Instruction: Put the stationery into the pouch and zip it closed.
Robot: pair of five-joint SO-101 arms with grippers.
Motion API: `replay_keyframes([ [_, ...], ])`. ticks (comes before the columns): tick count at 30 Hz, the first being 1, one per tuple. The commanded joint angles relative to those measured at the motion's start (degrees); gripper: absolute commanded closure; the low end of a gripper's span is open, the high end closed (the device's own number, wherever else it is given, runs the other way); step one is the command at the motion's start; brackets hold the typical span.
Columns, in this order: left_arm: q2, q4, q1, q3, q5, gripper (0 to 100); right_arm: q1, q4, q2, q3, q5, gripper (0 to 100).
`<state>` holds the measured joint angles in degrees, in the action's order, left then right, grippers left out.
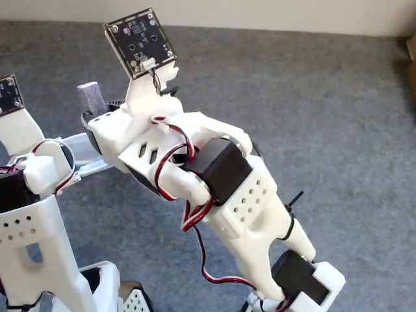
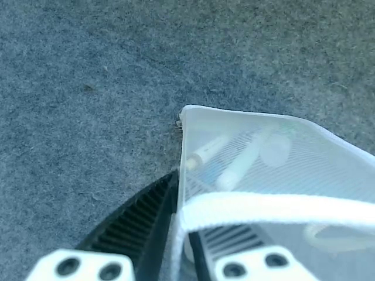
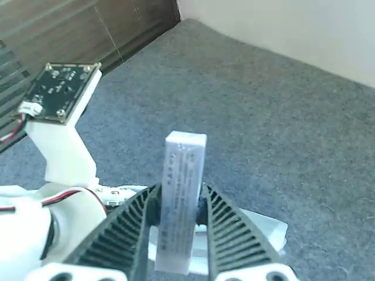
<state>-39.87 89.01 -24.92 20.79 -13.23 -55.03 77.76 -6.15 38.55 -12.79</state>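
A white mesh pouch (image 2: 281, 170) is held up above the grey carpet, with pens (image 2: 243, 161) showing through its mesh. My left gripper (image 2: 181, 216) is shut on the pouch's white-taped edge near one corner. My right gripper (image 3: 180, 196) is shut on a pale rectangular eraser (image 3: 183, 181), which stands upright between the black fingers. In the high view the eraser (image 1: 91, 97) pokes up beside the right arm's wrist, above a strip of the pouch (image 1: 81, 146). A corner of the pouch (image 3: 266, 225) shows just below the right gripper.
Grey carpet (image 1: 325, 110) covers the whole work area, open to the right and back. The left arm's camera board (image 3: 58, 93) stands close beside the right gripper. A pale wall (image 3: 304, 29) and dark wooden furniture (image 3: 88, 29) border the carpet.
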Motion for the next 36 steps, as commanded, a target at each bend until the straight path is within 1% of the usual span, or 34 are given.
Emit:
replay_keyframes([
  [1,-0.31,-0.79,-0.31,0.75,-0.7,99,-0.57,-1.19,-5.67,-1.98,0.7,99.5],
  [3,-0.31,-0.88,-0.31,0.75,-0.7,99,-0.66,-2.33,-7.08,-5.23,0.7,99.5],
  [6,-0.31,-0.88,-0.31,0.75,-0.7,99,-0.48,-7.52,-10.07,-12.62,0.62,99.5],
  [11,-0.31,-2.02,-0.31,1.98,-0.7,99,-0.4,-21.85,-17.27,-28.7,0.62,99.5],
  [14,-0.31,-2.9,-0.31,2.51,-0.7,99,-0.22,-28.88,-20.7,-35.91,0.7,99.5],
  [18,-0.31,-2.99,-0.31,2.51,-0.7,99,0.84,-35.65,-22.55,-41.19,0.7,99.5],
  [25,-0.31,-3.08,-0.31,2.51,-0.7,99,0.57,-46.2,-23.08,-50.42,0.79,99.5],
  [29,-0.31,-3.08,-0.31,2.51,-0.7,99,0.57,-50.42,-23.16,-54.99,1.05,99.5],
  [36,-0.31,-3.16,-0.31,2.51,-0.7,99,0.48,-52.09,-23.16,-57.63,1.05,99.5],
])
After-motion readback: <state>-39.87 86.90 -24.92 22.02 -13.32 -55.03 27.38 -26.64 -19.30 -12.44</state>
